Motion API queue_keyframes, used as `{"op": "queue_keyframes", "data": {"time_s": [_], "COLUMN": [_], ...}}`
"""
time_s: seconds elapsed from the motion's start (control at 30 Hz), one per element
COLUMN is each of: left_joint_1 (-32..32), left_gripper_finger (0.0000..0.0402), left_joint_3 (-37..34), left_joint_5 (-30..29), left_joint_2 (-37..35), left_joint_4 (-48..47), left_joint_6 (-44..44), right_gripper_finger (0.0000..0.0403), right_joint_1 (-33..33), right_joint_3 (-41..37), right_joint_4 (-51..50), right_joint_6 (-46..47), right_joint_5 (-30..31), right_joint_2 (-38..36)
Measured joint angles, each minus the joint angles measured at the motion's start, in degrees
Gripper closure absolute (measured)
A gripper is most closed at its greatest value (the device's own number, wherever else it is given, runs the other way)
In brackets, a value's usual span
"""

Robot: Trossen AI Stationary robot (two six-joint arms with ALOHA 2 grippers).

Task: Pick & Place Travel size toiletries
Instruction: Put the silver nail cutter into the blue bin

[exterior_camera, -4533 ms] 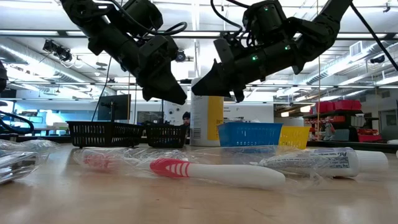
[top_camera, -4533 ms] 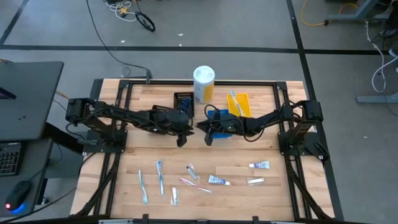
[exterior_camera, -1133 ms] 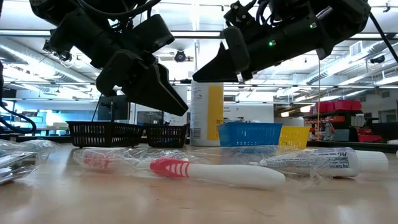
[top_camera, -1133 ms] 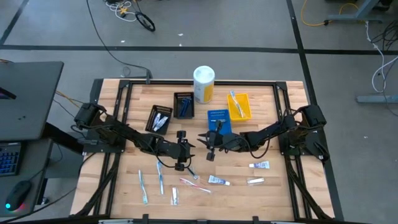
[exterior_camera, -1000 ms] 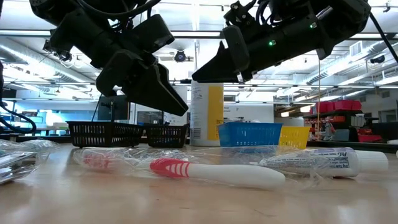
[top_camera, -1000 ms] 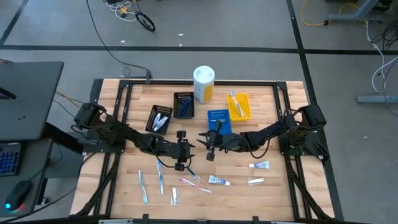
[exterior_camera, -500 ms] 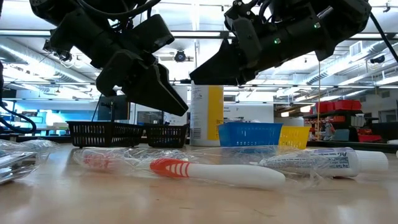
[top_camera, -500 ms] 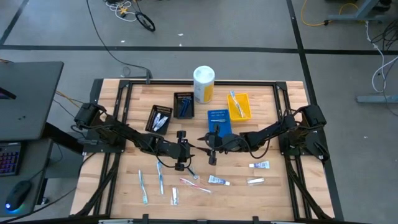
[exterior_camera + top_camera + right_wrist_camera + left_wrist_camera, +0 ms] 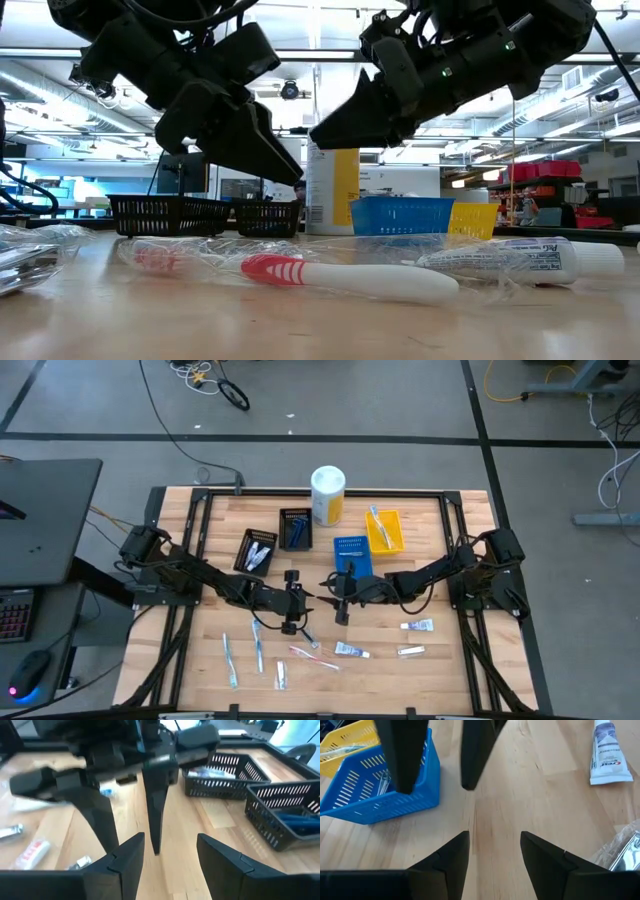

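Left hand (image 9: 494, 855): fingers apart, nothing between them, above bare desk (image 9: 520, 795)
Right hand (image 9: 439, 757): opposite, fingers apart, pointing toward left hand
Blue tray (image 9: 385, 795): beside right hand
Yellow tray (image 9: 345, 745): behind blue tray
Tube (image 9: 606, 752): lying on desk

text: "Crest" | on: white toothpaste tube (image 9: 605, 751) | lying on wooden table (image 9: 520, 795)

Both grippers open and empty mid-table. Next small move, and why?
Probably lower the left gripper onto the toothbrush just below it: it hangs open, holding nothing, nearest the loose toiletries. The right gripper hovers open beside the blue basket.
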Motion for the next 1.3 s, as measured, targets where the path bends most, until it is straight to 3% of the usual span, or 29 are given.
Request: {"op": "queue_keyframes", "data": {"time_s": [0.13,0.27,0.47,0.6,0.7,0.87,0.97,1.3], "left_joint_1": [0.02,0.02,0.02,0.13,0.07,0.17,0.44,2.41], "left_gripper_finger": [0.0216,0.0216,0.0216,0.0216,0.0216,0.0216,0.0216,0.0231], "left_joint_3": [0.0,0.07,0.07,0.07,0.06,-0.09,0.11,0.33], "left_joint_5": [0.7,4.6,9.45,21.79,27.95,26.08,25.9,30.8], "left_joint_2": [0.0,0.0,-0.01,0.0,0.6,2.82,5.35,8.36], "left_joint_4": [1.21,2.09,1.94,-1.78,-4.55,-5.6,-1.2,-2.02], "left_joint_6": [-0.6,-6.98,-12.57,0.98,5.88,11.85,13.81,11.45], "right_gripper_finger": [0.021,0.021,0.021,0.021,0.021,0.021,0.021,0.021], "right_joint_1": [0.13,0.17,0.17,0.16,0.07,0.04,0.04,0.02], "right_joint_3": [0.0,0.0,0.0,0.0,0.0,0.0,0.0,0.0], "right_joint_4": [-5.23,-9.42,-9.82,-9.82,-9.8,-9.61,-9.33,-8.95], "right_joint_6": [0.89,5.62,7.23,7.29,7.28,7.26,7.27,7.26], "right_joint_5": [0.0,-0.04,0.0,-0.02,0.0,0.03,0.02,0.04], "right_joint_2": [0.0,0.01,0.0,0.0,0.02,0.01,0.0,0.0]}}
